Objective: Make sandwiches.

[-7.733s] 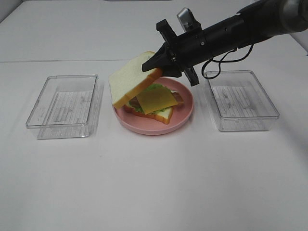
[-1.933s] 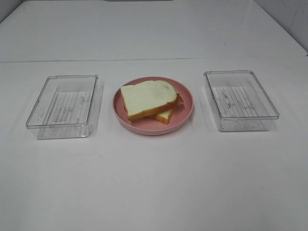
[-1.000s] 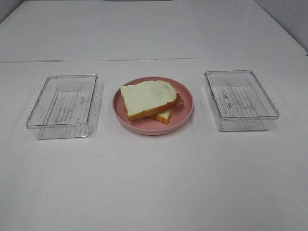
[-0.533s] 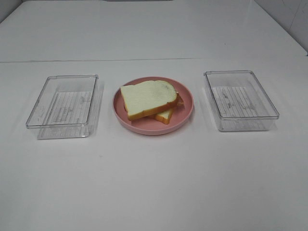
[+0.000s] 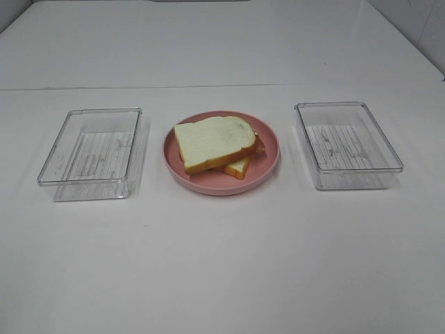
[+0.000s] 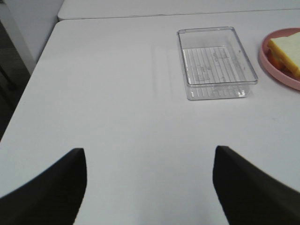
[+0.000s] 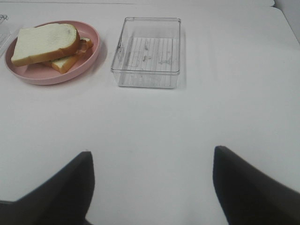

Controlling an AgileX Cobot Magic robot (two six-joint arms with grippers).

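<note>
Left wrist view: spread fingers over a bare white table, a tray and part of a plate ahead.

The left gripper (image 6: 150,187) has its two dark fingers (image 6: 51,187) wide apart, with nothing between them but the white table (image 6: 117,93). Well ahead of the gripper, off toward the side of one finger, a clear plastic tray (image 6: 215,63) stands upright on the table, its ribbed floor visible through the walls. Just beyond that tray, cut by the picture's edge, is part of a pink plate (image 6: 274,65) carrying the sandwich (image 6: 287,51): a white bread slice with orange-brown crust. Tray and plate are near each other but apart.
</note>
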